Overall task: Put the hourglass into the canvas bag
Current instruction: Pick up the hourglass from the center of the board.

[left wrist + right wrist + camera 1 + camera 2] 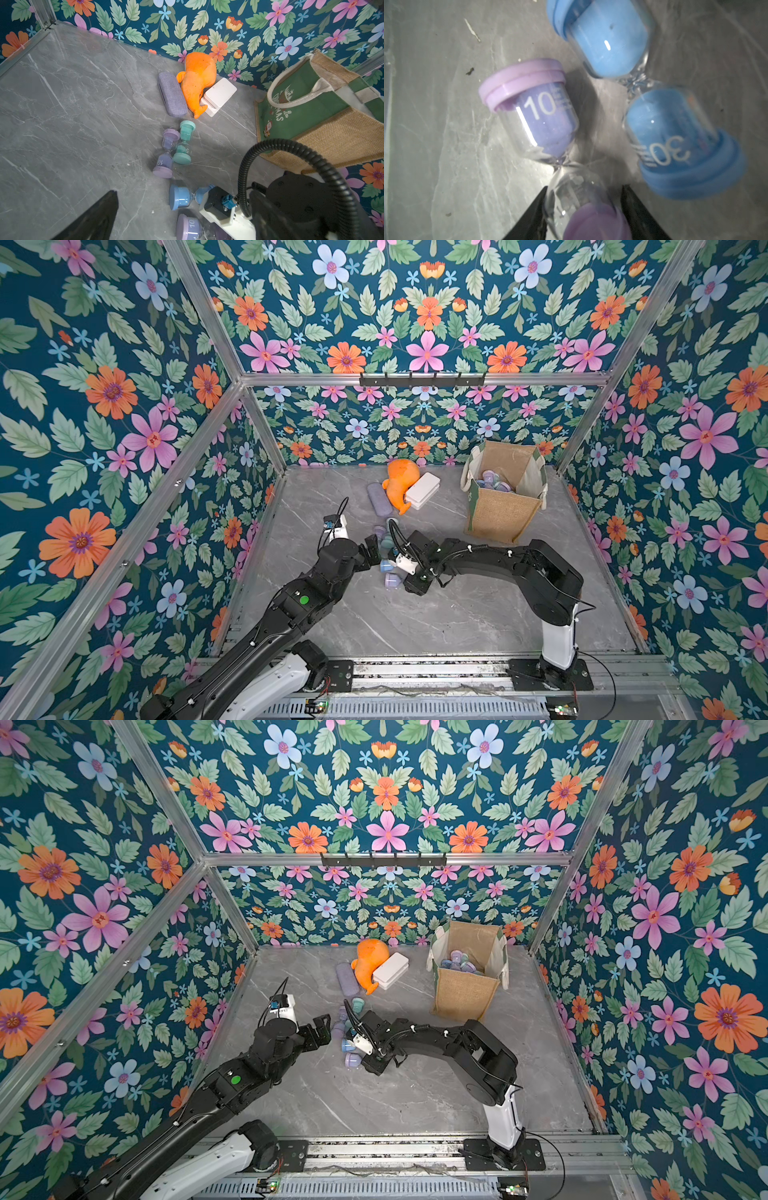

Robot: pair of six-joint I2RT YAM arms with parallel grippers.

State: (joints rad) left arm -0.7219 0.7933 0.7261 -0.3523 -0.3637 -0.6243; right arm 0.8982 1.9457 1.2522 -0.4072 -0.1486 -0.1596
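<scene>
Hourglass (548,124), purple, lies flat with one bulb between the right gripper's (584,187) close-set jaws, bound for the bag (494,518); whether they pinch yet, I cannot tell

Grey tabletop (457,614) bears hourglasses (184,143), canvas bag (500,510), orange plush (397,485).
</scene>
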